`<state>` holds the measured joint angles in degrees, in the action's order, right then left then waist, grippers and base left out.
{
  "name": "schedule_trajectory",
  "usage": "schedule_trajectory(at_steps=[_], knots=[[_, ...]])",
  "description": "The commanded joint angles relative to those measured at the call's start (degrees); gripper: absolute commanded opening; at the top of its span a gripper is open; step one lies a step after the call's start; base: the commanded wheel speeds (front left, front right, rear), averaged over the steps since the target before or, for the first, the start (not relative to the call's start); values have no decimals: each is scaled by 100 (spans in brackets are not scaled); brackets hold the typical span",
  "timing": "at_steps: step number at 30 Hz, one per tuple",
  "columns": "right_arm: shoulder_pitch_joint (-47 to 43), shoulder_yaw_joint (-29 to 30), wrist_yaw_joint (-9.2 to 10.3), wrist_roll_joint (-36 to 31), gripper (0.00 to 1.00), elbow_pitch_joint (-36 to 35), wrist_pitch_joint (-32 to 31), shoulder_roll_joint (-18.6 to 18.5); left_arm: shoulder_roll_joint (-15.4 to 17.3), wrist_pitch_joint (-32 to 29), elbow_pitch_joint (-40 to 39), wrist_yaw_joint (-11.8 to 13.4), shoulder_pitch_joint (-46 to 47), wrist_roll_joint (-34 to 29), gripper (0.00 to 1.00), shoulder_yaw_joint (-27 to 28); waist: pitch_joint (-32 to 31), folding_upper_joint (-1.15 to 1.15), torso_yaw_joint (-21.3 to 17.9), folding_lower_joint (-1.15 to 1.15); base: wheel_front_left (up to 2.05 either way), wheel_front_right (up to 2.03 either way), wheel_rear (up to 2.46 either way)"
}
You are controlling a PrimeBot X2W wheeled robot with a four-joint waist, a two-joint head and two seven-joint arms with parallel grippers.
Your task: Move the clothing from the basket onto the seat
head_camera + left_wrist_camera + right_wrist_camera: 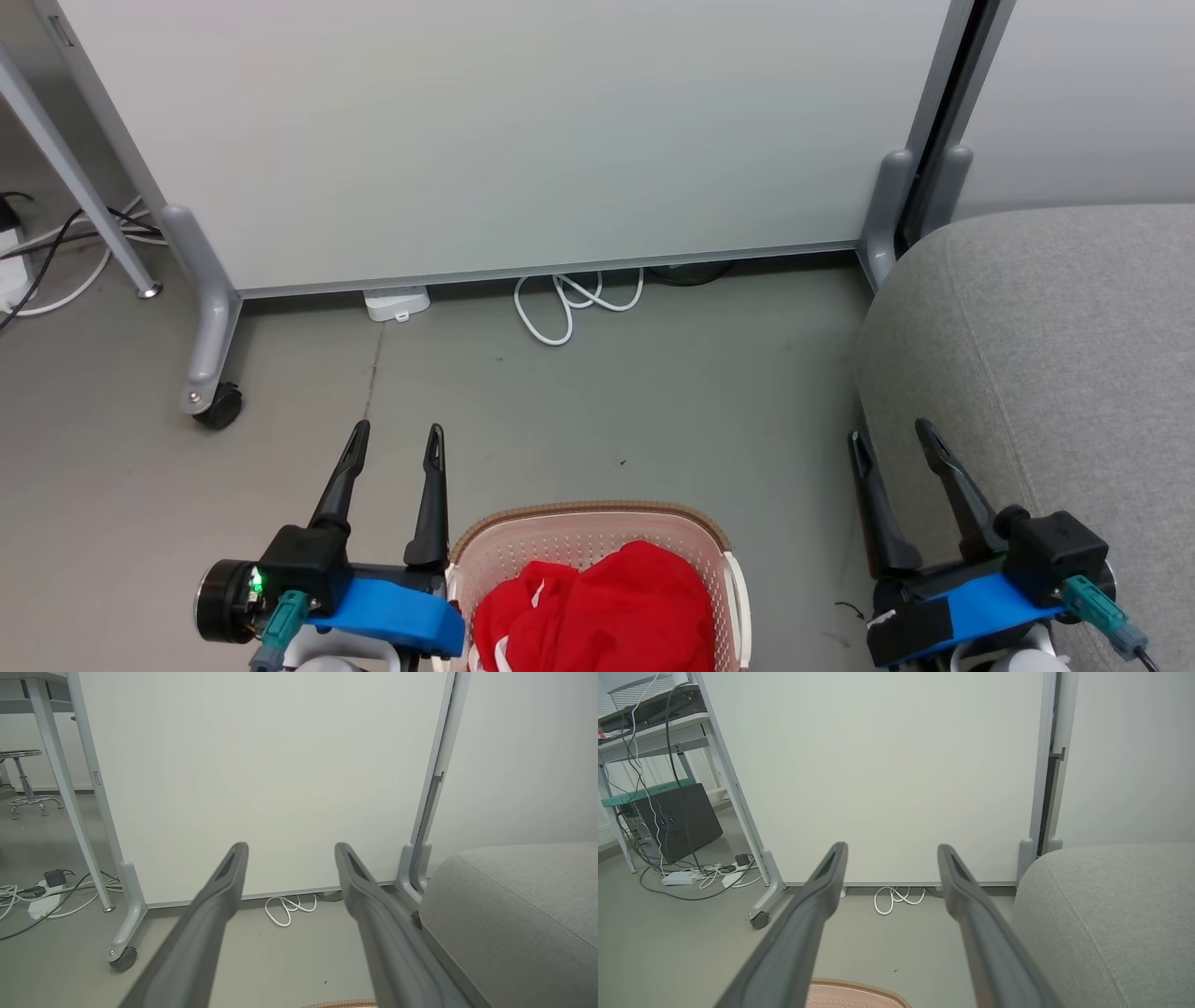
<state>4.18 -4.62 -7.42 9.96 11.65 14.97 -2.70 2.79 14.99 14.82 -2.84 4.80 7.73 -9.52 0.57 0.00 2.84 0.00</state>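
Down inside the basket (569, 541) — red clothing (607, 607) heaped, none yet on the visible part of the sofa (1055, 355) to the basket's right. Just left of the basket, left jaws spread wide and empty; well to its right, by the sofa's edge, right jaws equally wide, empty too. Looks like the very start — reach not begun. Next move probably calls for tipping one arm down over the basket, closing on a top fold, lifting clear of the rim.

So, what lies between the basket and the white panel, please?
Bare grey floor, with a looped white cable at the foot of the panel, in the head view.
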Motion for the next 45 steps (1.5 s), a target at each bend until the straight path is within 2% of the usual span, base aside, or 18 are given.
schedule_trajectory(at_steps=[1, 20, 28, 35, 45], knots=[[31, 23, -12, -18, 100, 19, 34, -34, 18, 30, 11, -5, 49, 16, 100, 4, 0, 0, 1, 0, 0, 0, 0], [55, 36, -12, -9, 100, 125, 33, -33, 18, 30, 41, 21, 53, 30, 100, -23, 9, 0, -1, 0, 0, 0, 0], [133, 15, -12, -24, 100, 56, 33, -33, 17, 29, 198, -107, 267, 2, 100, -90, 194, 0, -42, 0, 0, 0, 0], [374, 1, -12, -45, 100, -119, 32, -32, 50, 29, 611, -305, 848, -200, 100, -247, 648, 0, -184, 0, 0, 0, 0], [1028, 71, -8, -111, 100, -458, 30, -29, 238, 28, 1765, -468, 2147, -376, 100, -841, 1875, 0, -524, 0, 0, 0, 0]])
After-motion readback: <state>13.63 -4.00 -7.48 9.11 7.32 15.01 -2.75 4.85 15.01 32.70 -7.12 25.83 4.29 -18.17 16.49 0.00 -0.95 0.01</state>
